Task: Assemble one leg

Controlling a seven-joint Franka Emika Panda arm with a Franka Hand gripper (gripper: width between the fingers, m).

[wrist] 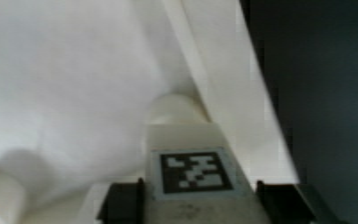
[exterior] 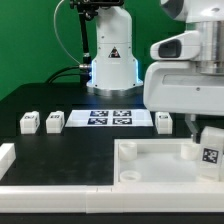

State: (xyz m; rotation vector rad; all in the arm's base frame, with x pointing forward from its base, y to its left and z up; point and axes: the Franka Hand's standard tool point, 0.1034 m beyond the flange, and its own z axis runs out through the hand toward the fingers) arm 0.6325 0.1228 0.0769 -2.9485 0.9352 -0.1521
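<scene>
Our hand hangs at the exterior view's right, and we see the leg under it, above the right corner of the white tray-like piece. Three more legs stand on the black tabletop, two on one side of the marker board and one on the other. From the wrist view, we find dark fingers clamped on both sides of the leg, its marker facing the camera.

A thin flat white marker board is lying on the black table, while a large white square tray-like plastic piece is sitting nearer the camera; a green backdrop is standing behind.
</scene>
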